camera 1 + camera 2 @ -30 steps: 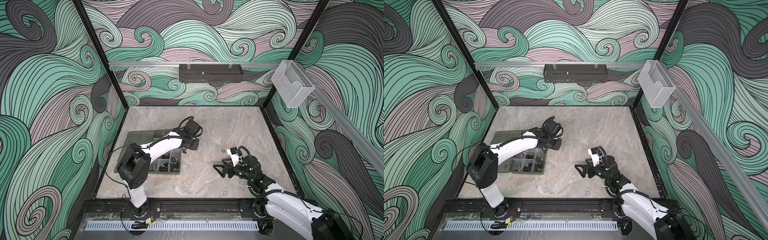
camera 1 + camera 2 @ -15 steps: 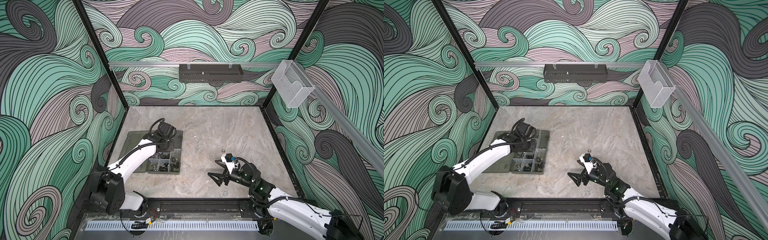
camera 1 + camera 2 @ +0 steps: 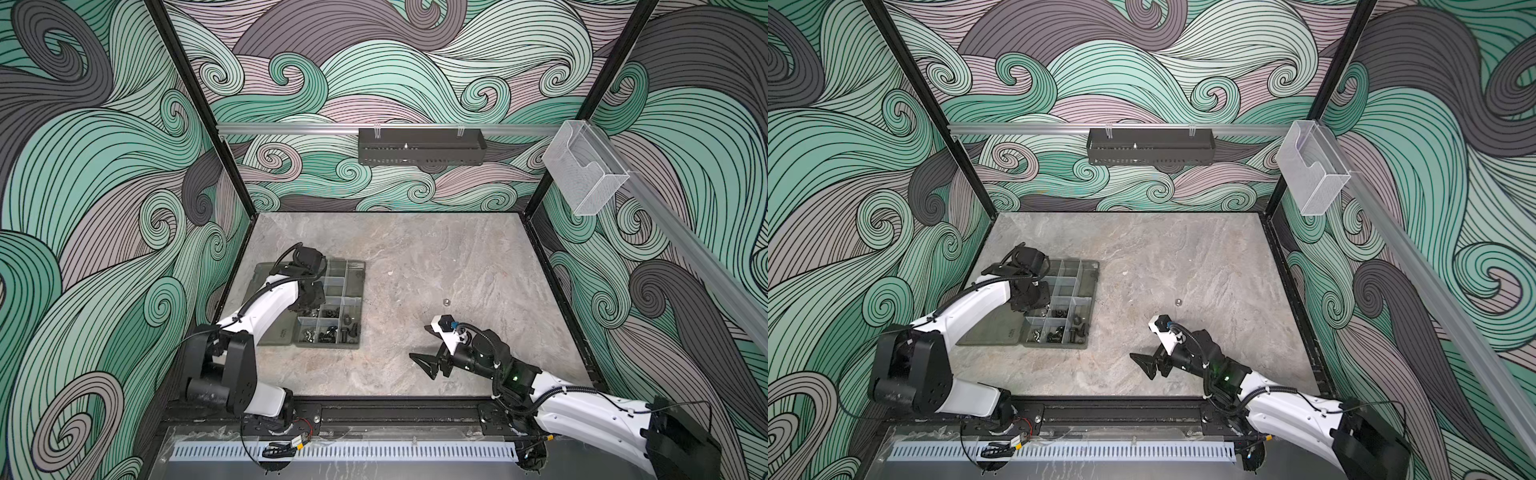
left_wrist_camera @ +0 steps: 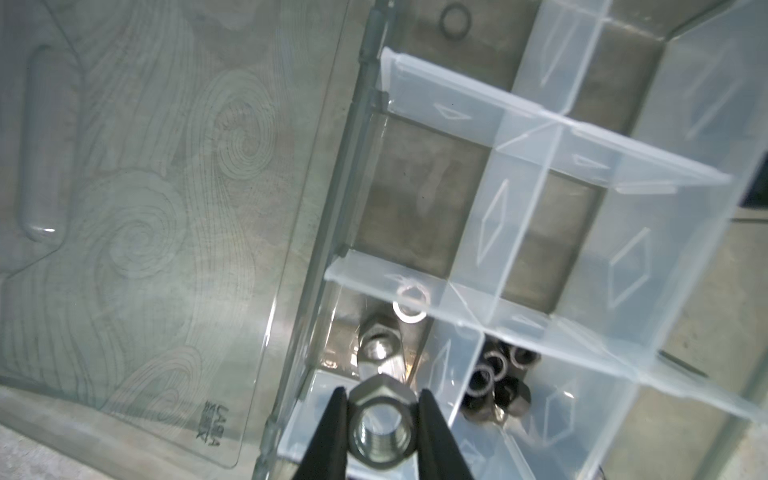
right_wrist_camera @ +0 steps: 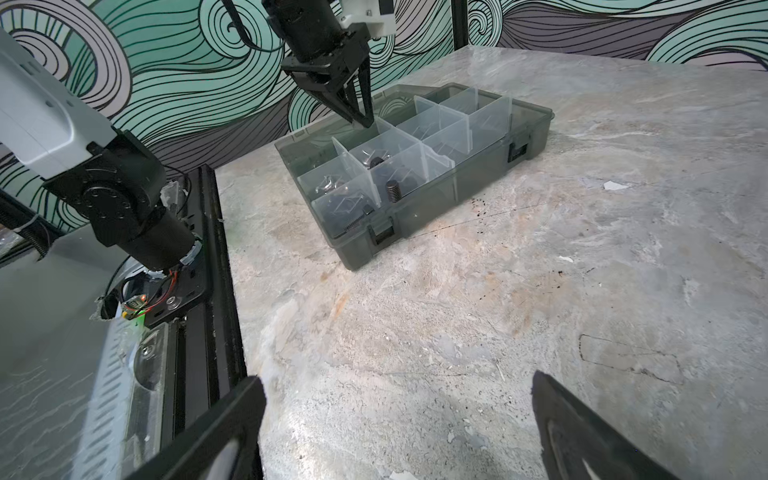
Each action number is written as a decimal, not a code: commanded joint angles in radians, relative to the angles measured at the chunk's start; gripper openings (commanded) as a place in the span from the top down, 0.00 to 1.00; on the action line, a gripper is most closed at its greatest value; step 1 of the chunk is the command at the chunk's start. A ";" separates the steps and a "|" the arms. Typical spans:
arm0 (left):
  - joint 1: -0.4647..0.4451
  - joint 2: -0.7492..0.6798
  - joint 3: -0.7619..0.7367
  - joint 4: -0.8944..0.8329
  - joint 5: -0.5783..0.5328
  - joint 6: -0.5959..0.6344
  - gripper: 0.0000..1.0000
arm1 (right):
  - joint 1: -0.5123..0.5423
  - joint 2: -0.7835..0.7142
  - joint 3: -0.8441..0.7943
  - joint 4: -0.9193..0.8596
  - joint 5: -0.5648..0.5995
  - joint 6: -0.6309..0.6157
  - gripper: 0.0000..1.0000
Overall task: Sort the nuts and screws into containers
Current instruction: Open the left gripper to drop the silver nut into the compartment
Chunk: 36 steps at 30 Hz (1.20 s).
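At the bottom edge of the left wrist view, the left gripper [image 4: 381, 392] clamps a silver hex nut [image 4: 381, 432] above the organizer box [image 4: 623, 178]; black nuts [image 4: 498, 386] lie in the next compartment. The lid [image 4: 166, 208] bears a small embossed mark [image 4: 212, 419], unreadable. In a top view the right gripper [image 3: 424, 365] gapes at lower right over the grey marbled table [image 3: 415, 249]; one loose nut [image 3: 446, 301] lies further up. Swirling green, grey and mauve walls [image 3: 374, 62] close the background.

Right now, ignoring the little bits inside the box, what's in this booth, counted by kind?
Robot arms: 2
Compartment box: 1
Wall holders: 2, black, white mesh
Silver nuts not lying in the box: 2, one held, one lying loose
Total: 7
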 commanded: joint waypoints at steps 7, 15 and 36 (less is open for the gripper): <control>0.010 0.107 0.031 -0.016 -0.056 -0.030 0.77 | 0.005 -0.055 0.006 -0.011 0.070 -0.032 0.00; 0.010 0.068 0.022 -0.015 -0.083 -0.038 0.68 | 0.005 -0.035 0.012 -0.008 0.063 -0.032 0.00; -0.063 -0.122 0.009 0.041 0.093 0.013 0.61 | -0.017 -0.081 0.045 -0.143 0.166 0.008 0.00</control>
